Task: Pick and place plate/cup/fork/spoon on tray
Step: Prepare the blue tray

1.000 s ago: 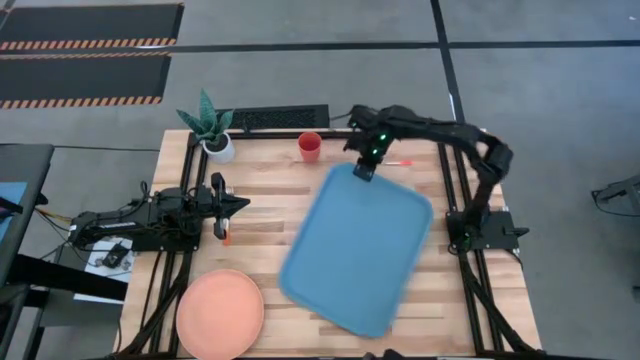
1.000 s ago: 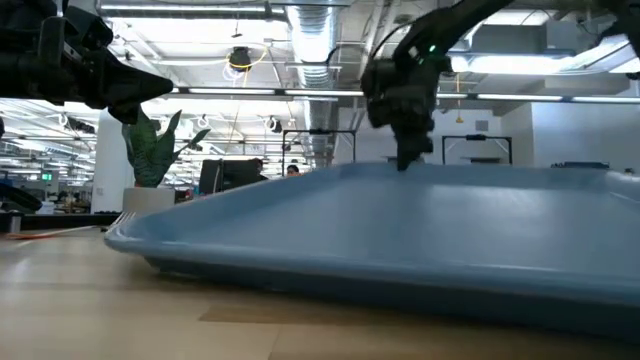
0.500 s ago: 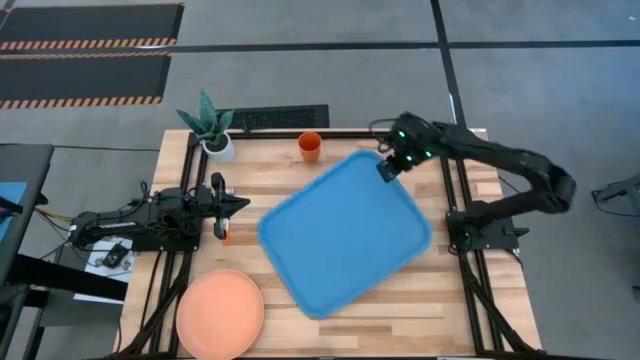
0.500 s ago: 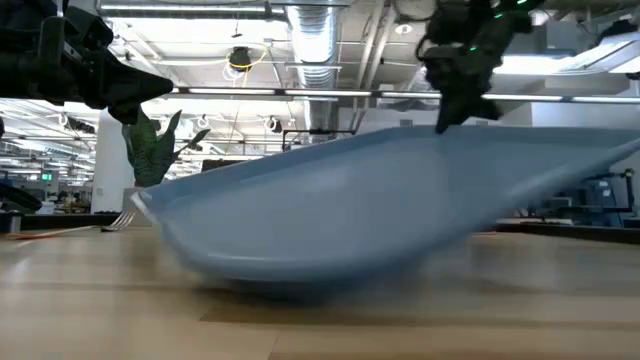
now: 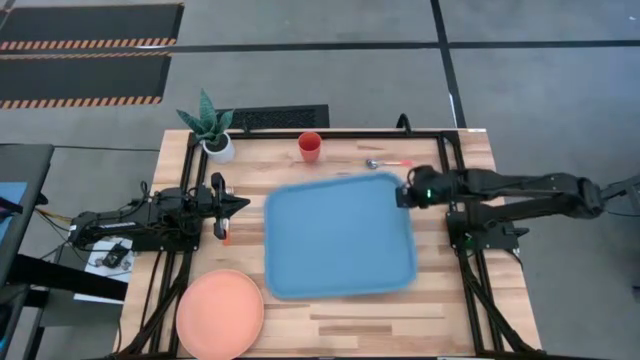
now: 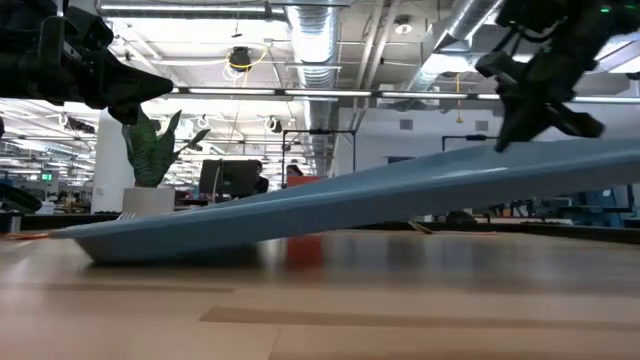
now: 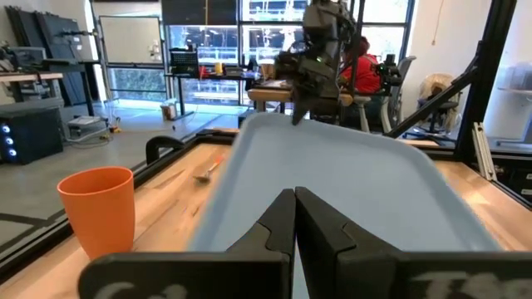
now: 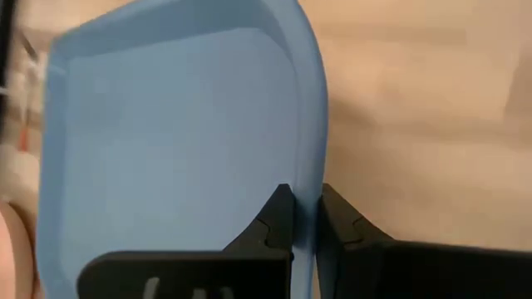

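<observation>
Now R gripper (image 5: 403, 193) pinching tilted tray (image 5: 338, 236) rim.

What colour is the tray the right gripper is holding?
Light blue, plain; the tray shows best in the high view, right gripper pinching its rim.

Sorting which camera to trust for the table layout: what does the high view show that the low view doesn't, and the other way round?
Only the high view shows the plate at the table's near left corner, the spoon beyond the tray, and the cup in full. Only the low view shows the tray tilted, one end raised off the table. Both show the right pincer clamped on the tray's rim, and the plant.
</observation>
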You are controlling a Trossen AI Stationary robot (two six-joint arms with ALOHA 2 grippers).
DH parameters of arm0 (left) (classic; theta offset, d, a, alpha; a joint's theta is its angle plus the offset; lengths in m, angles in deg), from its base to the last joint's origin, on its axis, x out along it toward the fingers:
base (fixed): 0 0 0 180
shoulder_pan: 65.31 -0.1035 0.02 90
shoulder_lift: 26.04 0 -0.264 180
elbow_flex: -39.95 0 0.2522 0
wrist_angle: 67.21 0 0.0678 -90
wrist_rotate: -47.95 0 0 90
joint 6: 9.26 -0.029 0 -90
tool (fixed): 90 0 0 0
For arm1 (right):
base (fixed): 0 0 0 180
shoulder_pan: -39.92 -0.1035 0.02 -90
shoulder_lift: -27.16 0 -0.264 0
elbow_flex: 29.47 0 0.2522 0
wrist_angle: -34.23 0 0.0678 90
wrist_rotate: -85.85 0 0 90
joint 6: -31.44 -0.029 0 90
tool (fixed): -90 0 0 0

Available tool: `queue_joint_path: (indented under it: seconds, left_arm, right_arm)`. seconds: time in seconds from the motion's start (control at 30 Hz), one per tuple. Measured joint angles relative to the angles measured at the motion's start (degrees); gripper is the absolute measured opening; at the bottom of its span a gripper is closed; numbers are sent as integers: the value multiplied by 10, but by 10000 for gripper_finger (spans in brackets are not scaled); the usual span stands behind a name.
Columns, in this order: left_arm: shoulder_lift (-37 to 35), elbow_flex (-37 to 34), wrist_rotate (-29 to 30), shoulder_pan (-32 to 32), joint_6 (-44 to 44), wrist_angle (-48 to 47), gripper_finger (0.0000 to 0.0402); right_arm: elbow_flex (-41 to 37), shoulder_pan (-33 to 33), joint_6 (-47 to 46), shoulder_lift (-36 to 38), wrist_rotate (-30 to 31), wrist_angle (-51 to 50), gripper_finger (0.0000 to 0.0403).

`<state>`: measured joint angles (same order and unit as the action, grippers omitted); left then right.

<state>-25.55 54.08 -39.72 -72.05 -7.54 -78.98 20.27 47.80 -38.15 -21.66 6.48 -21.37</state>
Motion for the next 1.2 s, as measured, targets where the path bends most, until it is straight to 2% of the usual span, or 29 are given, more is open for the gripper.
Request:
queue_joint_path:
  seconds: [0.2, 0.33, 0.43, 0.67, 0.97, 1.2]
  left_arm:
    - [0, 0, 0, 0, 0, 0, 0]
    - [0, 0, 0, 0, 0, 0, 0]
    - [0, 0, 0, 0, 0, 0, 0]
    - [0, 0, 0, 0, 0, 0, 0]
    - [0, 0, 0, 0, 4, 0, 0]
    - [0, 0, 0, 0, 5, 0, 0]
  right_arm:
    - [-41, -73, -118, 6, 39, -30, 25]
    - [-71, -95, -189, 4, 68, -28, 25]
    - [-86, -104, -206, 4, 91, -22, 25]
    - [-100, -94, -154, -1, 85, -21, 24]
    - [-100, -24, -40, -59, 55, 50, 24]
    - [-100, 2, -49, -108, 52, 75, 24]
